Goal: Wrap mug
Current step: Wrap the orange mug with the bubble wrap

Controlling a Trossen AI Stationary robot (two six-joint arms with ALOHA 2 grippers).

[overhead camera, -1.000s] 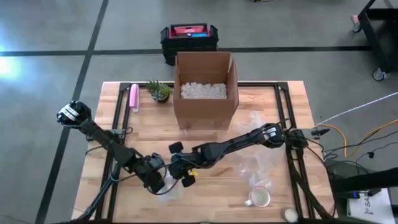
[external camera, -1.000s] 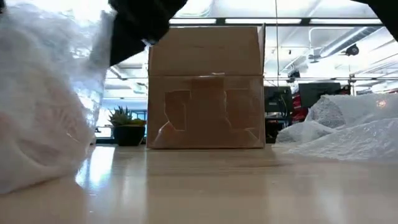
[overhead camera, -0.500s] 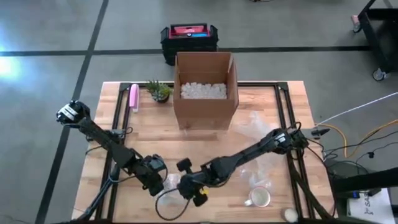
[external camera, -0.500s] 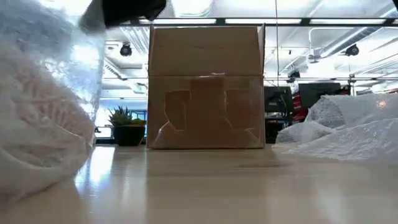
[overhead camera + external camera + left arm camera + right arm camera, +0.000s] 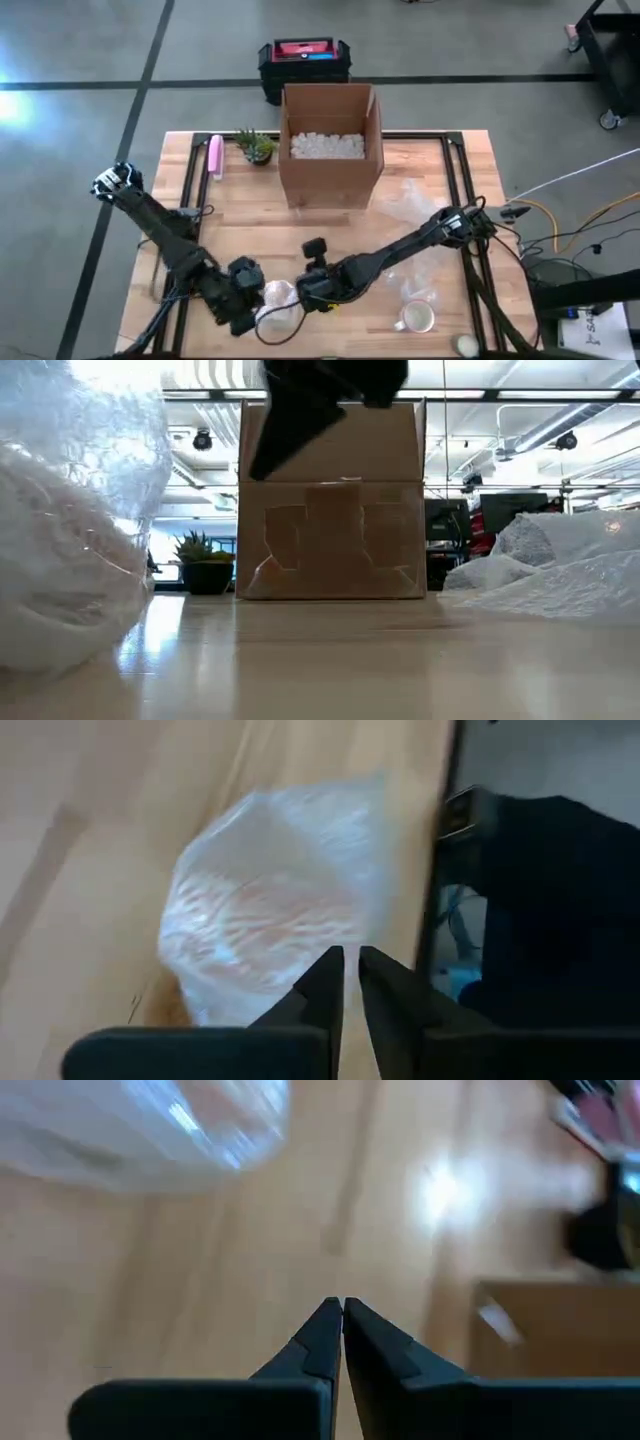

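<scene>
At the near edge of the table, view by view:

High view, wrapped bundle: a lump of bubble wrap [image 5: 277, 297], probably with a mug inside though the plastic hides it, lies between the two grippers.
High view, left gripper [image 5: 248, 300]: just beside the bundle on its left.
High view, right gripper [image 5: 305, 291]: just beside the bundle on its right.
High view, second mug [image 5: 417, 318]: bare and white, well apart toward the table's right corner, beside loose plastic sheets [image 5: 415, 262].
High view, cardboard box [image 5: 330, 145]: open at the top, white packing peanuts [image 5: 327, 146] inside; a small potted plant [image 5: 256, 146] beside it.
Low view: the bundle fills the left side, the box stands behind.
Left wrist view: fingers nearly together with a thin gap, holding nothing; the bundle lies just past their tips.
Right wrist view: fingers pressed together, empty; the bundle lies farther off over bare wood.
</scene>
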